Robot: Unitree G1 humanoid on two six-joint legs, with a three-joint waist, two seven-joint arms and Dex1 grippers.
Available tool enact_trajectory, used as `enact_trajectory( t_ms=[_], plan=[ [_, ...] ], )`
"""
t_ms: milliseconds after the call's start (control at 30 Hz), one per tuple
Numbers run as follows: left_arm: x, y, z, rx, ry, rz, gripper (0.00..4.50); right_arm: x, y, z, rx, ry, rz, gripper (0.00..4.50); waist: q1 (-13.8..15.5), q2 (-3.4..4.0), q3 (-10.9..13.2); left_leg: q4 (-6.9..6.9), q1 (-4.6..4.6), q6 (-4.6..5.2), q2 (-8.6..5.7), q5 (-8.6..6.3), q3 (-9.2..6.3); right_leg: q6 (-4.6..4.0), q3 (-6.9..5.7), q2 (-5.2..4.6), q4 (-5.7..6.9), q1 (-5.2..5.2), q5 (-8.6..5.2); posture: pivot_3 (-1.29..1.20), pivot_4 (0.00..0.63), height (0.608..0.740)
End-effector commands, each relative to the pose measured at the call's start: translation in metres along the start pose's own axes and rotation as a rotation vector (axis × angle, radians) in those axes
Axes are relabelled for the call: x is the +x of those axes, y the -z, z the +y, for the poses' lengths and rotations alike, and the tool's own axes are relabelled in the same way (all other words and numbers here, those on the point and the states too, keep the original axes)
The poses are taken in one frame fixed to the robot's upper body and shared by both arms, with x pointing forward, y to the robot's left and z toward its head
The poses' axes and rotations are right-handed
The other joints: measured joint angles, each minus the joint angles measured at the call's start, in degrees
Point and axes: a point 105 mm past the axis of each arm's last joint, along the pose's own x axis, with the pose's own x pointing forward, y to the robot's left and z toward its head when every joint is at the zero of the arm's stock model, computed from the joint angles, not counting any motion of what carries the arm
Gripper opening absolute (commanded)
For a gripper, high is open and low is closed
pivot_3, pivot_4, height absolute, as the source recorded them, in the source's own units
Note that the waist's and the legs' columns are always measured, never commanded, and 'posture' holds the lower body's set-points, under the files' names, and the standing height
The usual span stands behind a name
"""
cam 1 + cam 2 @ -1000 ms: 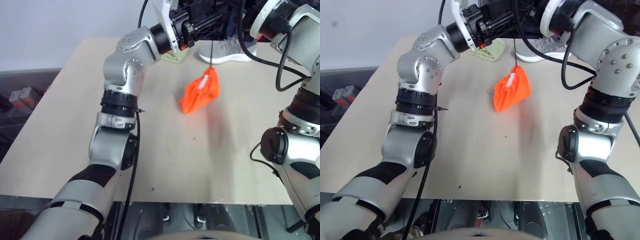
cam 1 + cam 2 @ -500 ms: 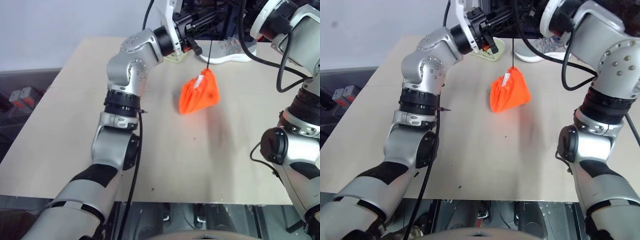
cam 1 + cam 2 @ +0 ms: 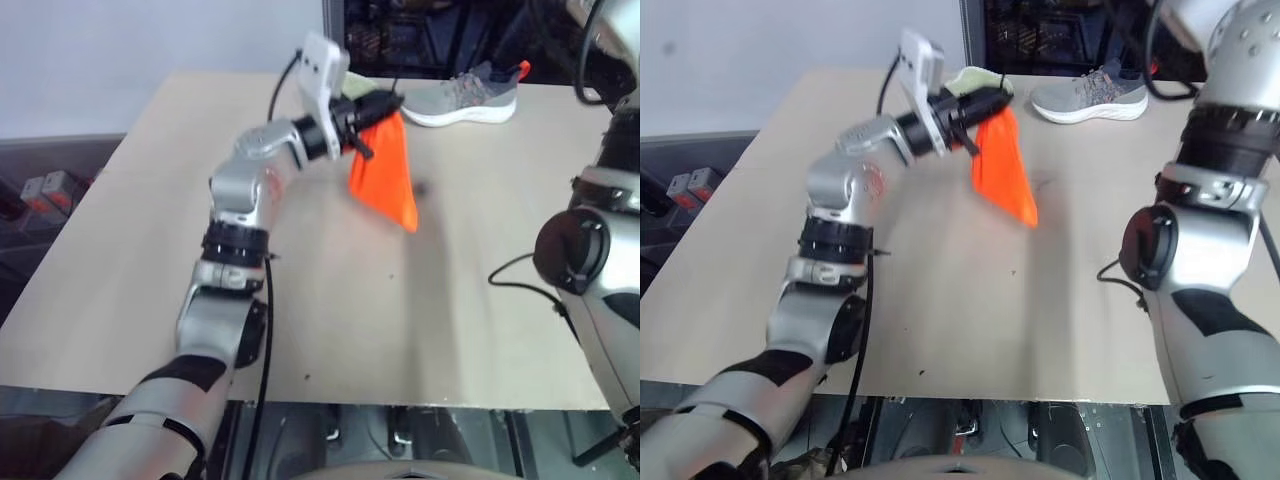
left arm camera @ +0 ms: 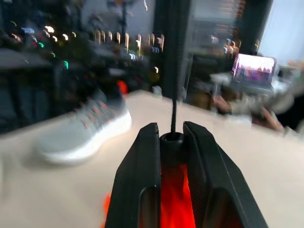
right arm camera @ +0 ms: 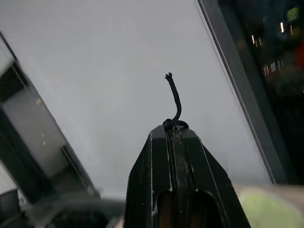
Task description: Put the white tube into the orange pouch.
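The left gripper has its jaws clamped on the neck of the orange pouch, which hangs above the surface at the upper centre of the frame. The right gripper has its jaws together on the dark drawstring. A grey shoe lies at the upper right.

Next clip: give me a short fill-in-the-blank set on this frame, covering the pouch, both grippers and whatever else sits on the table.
1. The left gripper is closed at the top of the ___ pouch.
2. The right gripper is shut on a thin black ___.
3. The pouch hangs ___ the table rather than lying on it.
4. At the table's far edge lies a grey ___ with a white sole.

Missing words: orange; drawstring; above; shoe
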Motion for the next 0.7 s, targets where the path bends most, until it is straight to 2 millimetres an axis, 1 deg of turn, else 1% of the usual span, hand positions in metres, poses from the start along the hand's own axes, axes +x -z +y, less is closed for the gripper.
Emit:
enact_trajectory(
  t_ms=[33,67,133,167,200,233,300,333,367,400,467,533,600,633,667,700],
  plan=[
    [-0.005,-0.022,0.028,0.009,-0.090,-0.067,0.22,-0.009,-0.045,0.022,-0.061,-0.067,-0.176,0.00,-0.1,-0.01,0.0,-0.04,0.08,0.03,-0.02,-0.02,0.02,0.01,0.02,0.00,0.00,0.05,-0.01,0.00,0.150,0.740],
    [-0.004,-0.024,0.032,0.014,-0.094,-0.063,0.22,-0.011,-0.048,0.020,-0.049,-0.058,-0.194,0.00,-0.2,-0.01,0.0,-0.10,0.13,0.02,-0.01,-0.02,0.02,0.03,0.01,0.01,0.00,0.09,-0.02,0.00,0.150,0.740],
    [-0.001,-0.019,0.029,0.040,-0.057,-0.026,0.22,-0.012,-0.050,0.018,-0.037,-0.051,-0.207,0.00,-0.4,-0.01,0.0,-0.15,0.17,0.02,0.00,-0.02,0.09,0.03,0.03,0.01,0.02,0.06,-0.02,0.00,0.150,0.740],
    [-0.001,-0.019,0.032,0.045,-0.065,-0.026,0.22,-0.014,-0.056,0.015,-0.084,-0.027,-0.232,0.00,-0.3,0.00,0.0,-0.15,0.18,0.02,0.01,-0.02,0.10,0.03,0.03,0.02,0.03,0.06,-0.02,0.00,0.150,0.740],
    [-0.003,-0.019,0.037,0.044,-0.081,-0.027,0.22,-0.017,-0.065,0.012,-0.094,-0.008,-0.268,0.00,-0.3,0.00,0.0,-0.13,0.17,0.01,0.01,-0.02,0.11,0.03,0.02,0.02,0.04,0.06,-0.02,0.00,0.150,0.740],
    [-0.003,-0.011,0.037,0.057,-0.074,0.006,0.22,-0.018,-0.067,0.009,-0.078,0.000,-0.280,0.00,-0.3,0.00,0.0,-0.11,0.16,0.01,0.01,-0.01,0.12,0.03,0.02,0.02,0.05,0.06,-0.02,0.00,0.150,0.740],
    [-0.004,0.017,0.027,0.123,-0.005,0.110,0.22,-0.014,-0.035,0.011,-0.130,-0.019,-0.172,0.00,-0.3,-0.01,0.0,-0.08,0.17,0.01,0.00,-0.01,0.16,0.03,0.05,0.01,0.06,0.06,-0.02,0.00,0.150,0.740],
    [-0.006,0.026,0.026,0.147,0.002,0.147,0.22,-0.014,-0.024,0.010,-0.148,-0.019,-0.140,0.00,-0.2,0.00,0.0,-0.07,0.19,0.02,0.00,-0.02,0.15,0.03,0.05,0.00,0.06,0.08,-0.02,0.00,0.150,0.740],
    [-0.007,0.032,0.031,0.178,-0.026,0.170,0.22,-0.016,-0.024,0.007,-0.120,-0.009,-0.153,0.00,-0.3,0.00,0.0,-0.07,0.22,0.01,0.00,-0.02,0.15,0.03,0.05,0.00,0.07,0.10,-0.02,0.00,0.150,0.740],
    [-0.007,0.035,0.037,0.193,-0.062,0.179,0.22,-0.019,-0.029,0.003,-0.091,0.005,-0.180,0.00,-0.3,-0.01,0.0,-0.08,0.25,0.01,0.00,-0.02,0.16,0.03,0.07,0.00,0.08,0.12,-0.02,0.00,0.150,0.740],
    [-0.007,0.037,0.045,0.196,-0.110,0.181,0.22,-0.022,-0.036,-0.002,-0.062,0.019,-0.209,0.00,-0.2,-0.02,0.0,-0.03,0.15,0.02,0.00,-0.01,0.17,0.03,0.06,0.00,0.16,0.02,-0.01,0.00,0.150,0.740],
    [-0.008,0.039,0.056,0.313,-0.184,0.208,0.22,-0.026,-0.037,-0.011,-0.079,0.045,-0.212,0.00,-0.2,-0.03,0.0,-0.02,0.00,0.02,0.01,-0.01,0.20,0.03,0.11,0.00,0.20,-0.15,-0.01,0.00,0.150,0.740],
    [-0.008,0.024,0.064,0.410,-0.249,0.173,0.22,-0.034,-0.029,-0.022,-0.110,0.074,-0.176,0.00,0.0,-0.05,0.0,-0.06,-0.01,0.02,0.00,-0.01,0.20,0.03,0.09,0.00,0.13,-0.14,-0.01,0.00,0.150,0.740],
    [-0.007,0.018,0.066,0.411,-0.269,0.150,0.22,-0.039,-0.027,-0.025,-0.106,0.080,-0.168,0.00,0.0,-0.05,0.0,-0.08,-0.04,0.02,0.00,-0.01,0.18,0.03,0.06,0.00,0.07,-0.14,-0.01,0.00,0.150,0.740],
    [-0.006,0.013,0.067,0.431,-0.281,0.134,0.22,-0.045,-0.025,-0.029,-0.110,0.091,-0.160,0.00,0.0,-0.05,0.0,-0.09,-0.04,0.02,-0.02,-0.01,0.19,0.03,0.06,-0.02,0.06,-0.13,-0.01,0.00,0.150,0.740],
    [-0.005,0.014,0.062,0.465,-0.258,0.126,0.22,-0.053,-0.024,-0.032,-0.119,0.101,-0.154,0.00,0.0,-0.05,0.0,-0.11,-0.04,0.02,-0.03,-0.02,0.20,0.03,0.08,-0.03,0.05,-0.14,-0.01,0.00,0.150,0.740]
  ],
)
